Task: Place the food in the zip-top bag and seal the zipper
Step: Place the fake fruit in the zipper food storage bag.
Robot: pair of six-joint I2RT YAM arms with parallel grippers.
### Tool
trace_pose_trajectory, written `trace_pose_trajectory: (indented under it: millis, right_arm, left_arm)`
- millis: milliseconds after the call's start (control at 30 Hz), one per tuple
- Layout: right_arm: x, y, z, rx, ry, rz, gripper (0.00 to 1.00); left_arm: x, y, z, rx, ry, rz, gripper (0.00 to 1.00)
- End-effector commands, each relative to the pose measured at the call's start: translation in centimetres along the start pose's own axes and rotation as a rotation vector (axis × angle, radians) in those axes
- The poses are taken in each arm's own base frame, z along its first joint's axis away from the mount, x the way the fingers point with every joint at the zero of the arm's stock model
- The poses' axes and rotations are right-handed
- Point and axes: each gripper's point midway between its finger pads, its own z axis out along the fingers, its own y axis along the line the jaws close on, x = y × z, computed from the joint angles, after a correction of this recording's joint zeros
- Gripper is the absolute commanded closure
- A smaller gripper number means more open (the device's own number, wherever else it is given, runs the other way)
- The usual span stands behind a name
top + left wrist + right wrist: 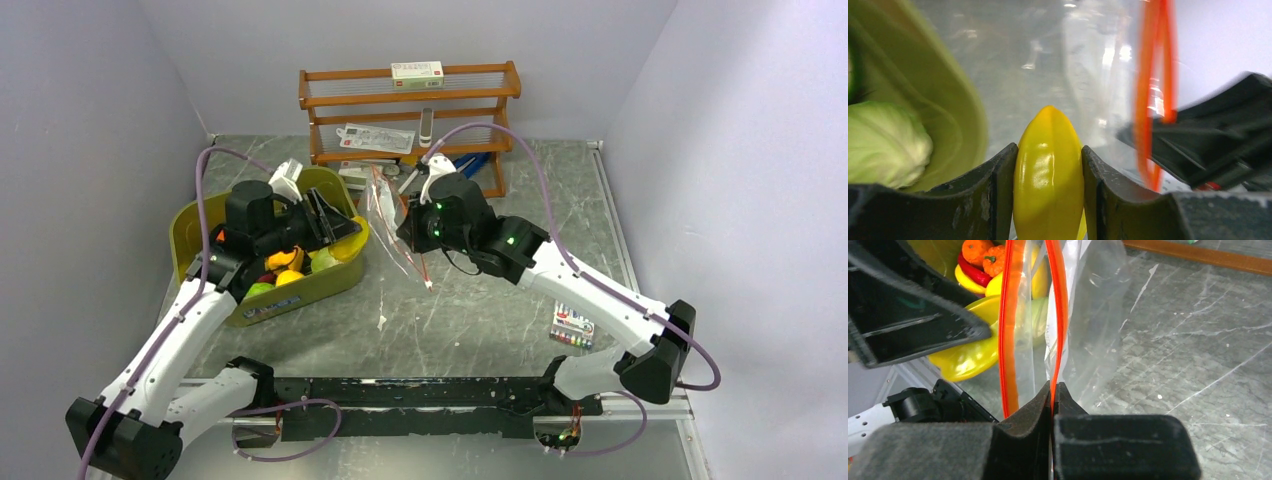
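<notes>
My left gripper (338,226) is shut on a glossy yellow star fruit, held above the right rim of the olive-green tub (196,226), close to the bag. My right gripper (1053,386) is shut on one side of the orange-red zipper (1061,315) and holds the clear zip-top bag (386,215) up in the air. The bag mouth hangs open, with the other zipper strip (1007,335) apart from it. The star fruit sits just outside the mouth. More food (285,266) lies in the tub: yellow, orange, red and green pieces.
A pale green cabbage (883,145) lies in the tub. A wooden rack (410,100) with white packets (375,137) and a small box (417,71) stands at the back. A small colourful packet (573,328) lies on the table at the right.
</notes>
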Motion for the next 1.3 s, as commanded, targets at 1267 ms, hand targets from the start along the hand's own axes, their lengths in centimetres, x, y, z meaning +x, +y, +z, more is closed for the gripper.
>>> trace_pose_trajectory:
  millis: [1267]
  right_arm:
    - [2.7, -1.6, 2.5, 0.023, 0.015, -0.041, 1.00]
  left_arm:
    - [2.5, -1.7, 1.4, 0.161, 0.148, -0.011, 0.78]
